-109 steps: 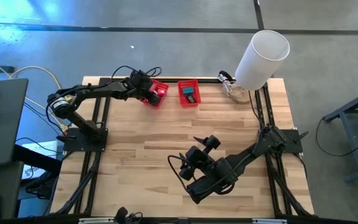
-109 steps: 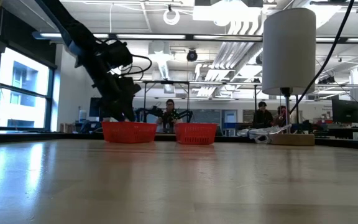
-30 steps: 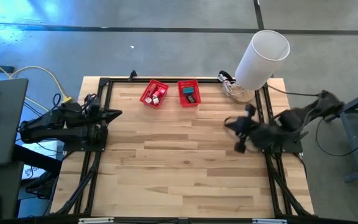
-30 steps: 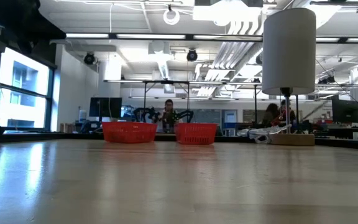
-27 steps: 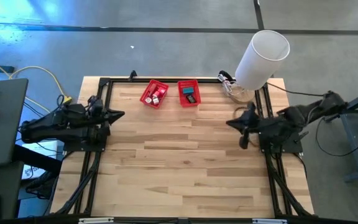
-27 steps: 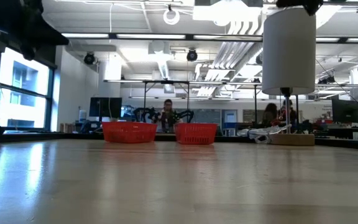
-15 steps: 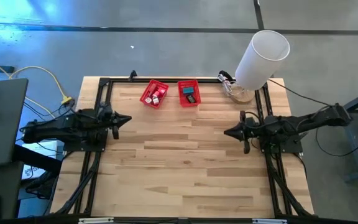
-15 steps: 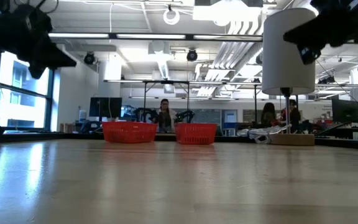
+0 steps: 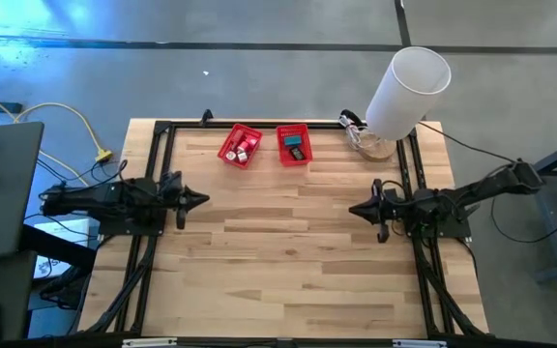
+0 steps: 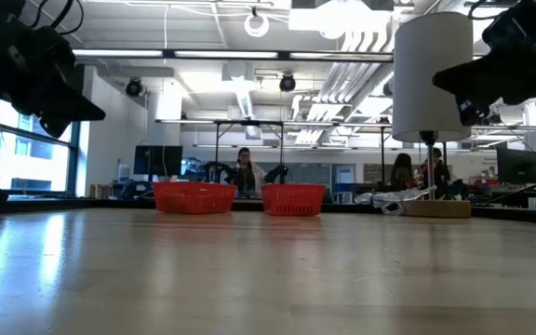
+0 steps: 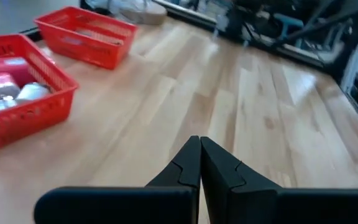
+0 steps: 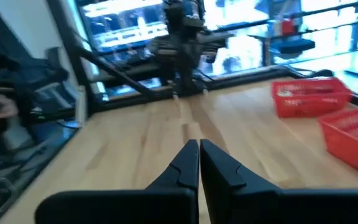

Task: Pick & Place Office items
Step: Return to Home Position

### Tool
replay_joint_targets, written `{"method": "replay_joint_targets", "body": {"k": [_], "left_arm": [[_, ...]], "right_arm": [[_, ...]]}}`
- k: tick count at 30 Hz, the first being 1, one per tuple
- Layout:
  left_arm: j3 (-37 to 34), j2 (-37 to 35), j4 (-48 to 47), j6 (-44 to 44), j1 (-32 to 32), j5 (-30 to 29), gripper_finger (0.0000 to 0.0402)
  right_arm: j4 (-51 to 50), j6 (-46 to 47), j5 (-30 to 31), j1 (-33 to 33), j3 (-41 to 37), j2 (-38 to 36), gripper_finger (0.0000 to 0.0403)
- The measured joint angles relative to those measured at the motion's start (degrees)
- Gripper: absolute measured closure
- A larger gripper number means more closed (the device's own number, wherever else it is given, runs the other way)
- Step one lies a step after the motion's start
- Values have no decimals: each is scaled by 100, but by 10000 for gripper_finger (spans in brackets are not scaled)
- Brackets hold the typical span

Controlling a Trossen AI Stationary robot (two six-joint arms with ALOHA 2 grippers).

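Office items point(image 9: 243, 146): every piece that can be seen is contained in the two red mesh baskets at the far edge of the table point(image 9: 278, 251).

Left basket point(image 9: 226, 155): a red piece point(image 11: 9, 64), a pink piece point(image 11: 2, 84) and a silvery piece point(image 11: 33, 91) are seen lying close together inside. This basket is turned at an angle to the table edge.

Right basket point(image 9: 280, 145): a teal piece point(image 9: 293, 142) and a dark grey piece point(image 9: 299, 153) are seen inside. Finer detail cannot be made out. The two baskets are set side by side, just apart.

Left gripper point(image 9: 199, 200): held over the left side of the table, pointed inward toward the middle and well apart from the baskets. Its fingers point(image 11: 188, 165) are pressed together tip to tip, and nothing is grasped.

Right gripper point(image 9: 353, 210): held over the right side, pointed inward and facing the left gripper across the boards. Its fingers point(image 12: 188, 165) are likewise clenched, with nothing between them.

A big white cylinder point(image 9: 409, 89) is noted near the far right corner. In the low view, people point(image 10: 245, 167) are seen in the room behind the table.
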Motion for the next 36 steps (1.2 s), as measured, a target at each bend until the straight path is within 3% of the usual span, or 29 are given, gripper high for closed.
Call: {"method": "replay_joint_targets", "body": {"k": [4,15,20,36], "left_arm": [[-32,-3,82,53,-355,-269,401],[-352,66,817,1142,-916,-520,401],[-367,67,881,1103,-911,-789,401],[-382,71,1218,890,-904,-764,401]], "right_arm": [[-329,-42,463,137,-15,-23,401],[-772,283,485,160,-19,-20,401],[-1202,262,396,160,-20,12,401],[-1375,258,398,160,-26,67,401]]}}
